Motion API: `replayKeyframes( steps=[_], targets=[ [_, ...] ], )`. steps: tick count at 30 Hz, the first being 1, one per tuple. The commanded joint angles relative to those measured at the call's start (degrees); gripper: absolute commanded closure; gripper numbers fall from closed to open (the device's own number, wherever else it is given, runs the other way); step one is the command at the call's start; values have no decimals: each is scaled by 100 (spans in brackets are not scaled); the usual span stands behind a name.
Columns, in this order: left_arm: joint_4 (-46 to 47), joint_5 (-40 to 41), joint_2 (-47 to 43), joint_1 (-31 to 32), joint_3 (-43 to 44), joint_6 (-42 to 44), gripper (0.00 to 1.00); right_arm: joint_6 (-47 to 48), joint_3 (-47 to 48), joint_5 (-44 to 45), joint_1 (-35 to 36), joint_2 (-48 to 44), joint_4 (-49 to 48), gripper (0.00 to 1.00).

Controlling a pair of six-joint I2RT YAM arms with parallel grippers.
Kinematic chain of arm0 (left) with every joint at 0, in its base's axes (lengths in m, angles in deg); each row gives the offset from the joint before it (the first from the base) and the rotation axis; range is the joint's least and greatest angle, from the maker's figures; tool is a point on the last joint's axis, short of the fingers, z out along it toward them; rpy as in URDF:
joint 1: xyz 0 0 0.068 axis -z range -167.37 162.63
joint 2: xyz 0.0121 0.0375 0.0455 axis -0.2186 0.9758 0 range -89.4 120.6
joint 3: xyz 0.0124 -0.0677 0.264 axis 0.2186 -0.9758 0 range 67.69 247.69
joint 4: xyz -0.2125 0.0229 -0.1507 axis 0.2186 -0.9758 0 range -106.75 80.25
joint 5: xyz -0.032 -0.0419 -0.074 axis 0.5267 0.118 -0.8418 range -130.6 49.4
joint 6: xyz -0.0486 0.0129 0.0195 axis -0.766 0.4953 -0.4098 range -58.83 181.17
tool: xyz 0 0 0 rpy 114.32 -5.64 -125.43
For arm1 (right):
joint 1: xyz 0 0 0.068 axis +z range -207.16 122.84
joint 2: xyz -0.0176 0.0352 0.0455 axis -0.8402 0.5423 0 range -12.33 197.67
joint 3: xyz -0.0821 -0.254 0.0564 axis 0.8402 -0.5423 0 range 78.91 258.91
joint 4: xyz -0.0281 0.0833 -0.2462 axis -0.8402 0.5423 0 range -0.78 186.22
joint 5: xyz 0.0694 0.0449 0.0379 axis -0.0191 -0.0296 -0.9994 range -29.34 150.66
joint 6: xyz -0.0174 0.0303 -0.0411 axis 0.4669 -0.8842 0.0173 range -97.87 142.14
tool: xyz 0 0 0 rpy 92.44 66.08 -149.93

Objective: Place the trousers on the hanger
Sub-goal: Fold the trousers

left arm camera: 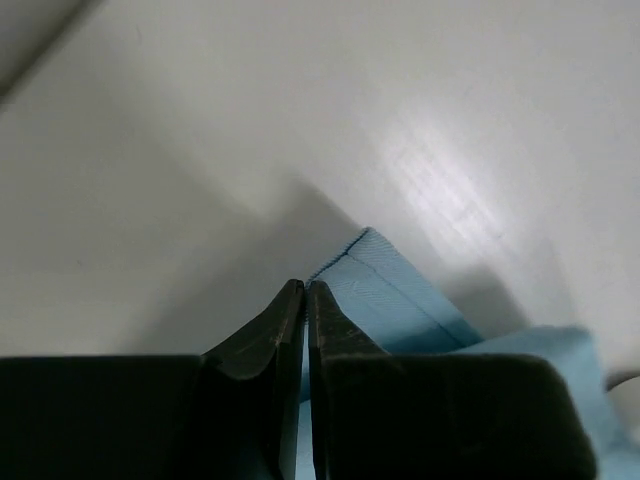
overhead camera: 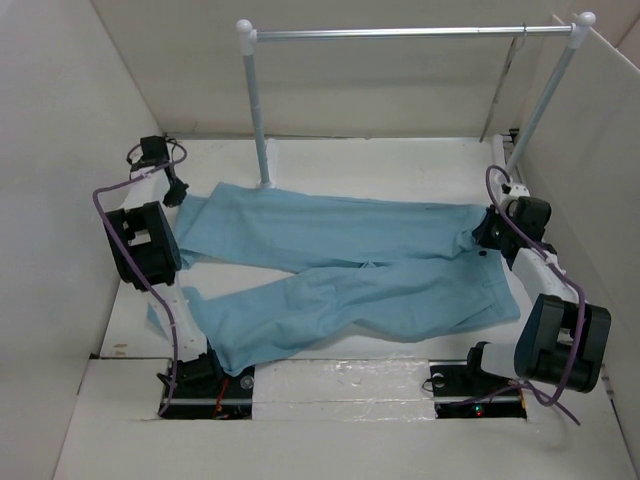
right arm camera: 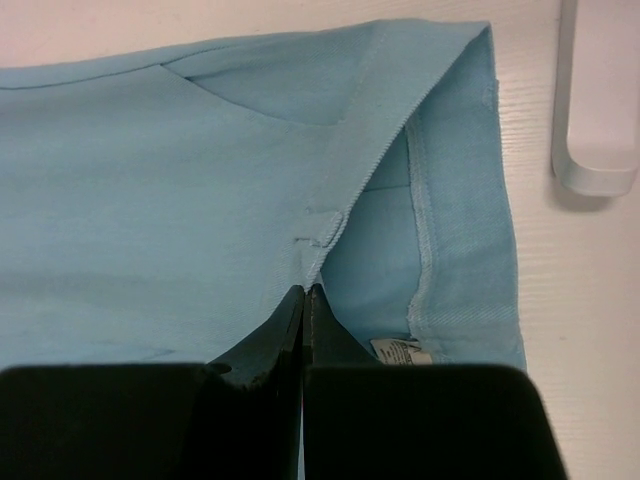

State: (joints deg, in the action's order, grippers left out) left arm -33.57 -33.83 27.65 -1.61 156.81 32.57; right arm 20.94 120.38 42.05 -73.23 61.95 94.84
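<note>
Right gripper (right arm camera: 304, 295) pinches trousers (right arm camera: 150, 200); wrist view reveals label (right arm camera: 398, 350).

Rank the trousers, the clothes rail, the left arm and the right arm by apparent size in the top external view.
1. trousers, covering by far the most area.
2. clothes rail, nearly as wide but only thin tubes.
3. left arm and right arm: look about alike, so no ranking between them.

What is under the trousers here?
The trousers lie spread on the white table, which shows bare along their far edge. Anything else beneath the cloth is covered and cannot be seen.
</note>
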Motion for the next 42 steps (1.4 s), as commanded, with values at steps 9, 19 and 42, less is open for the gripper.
replayKeyframes(
  steps=[9,19,42],
  targets=[
    [-1388,624,-128,-176,1744,-435,43,-189,1124,859,270,87,595,44],
    [-844,440,-3617,-385,-2493,-892,50,-83,705,649,2220,-1362,984,100],
    [-2654,-290,-4314,-3032,-4237,-1200,48,1191,959,77,3533,-1390,1907,45]
  ],
)
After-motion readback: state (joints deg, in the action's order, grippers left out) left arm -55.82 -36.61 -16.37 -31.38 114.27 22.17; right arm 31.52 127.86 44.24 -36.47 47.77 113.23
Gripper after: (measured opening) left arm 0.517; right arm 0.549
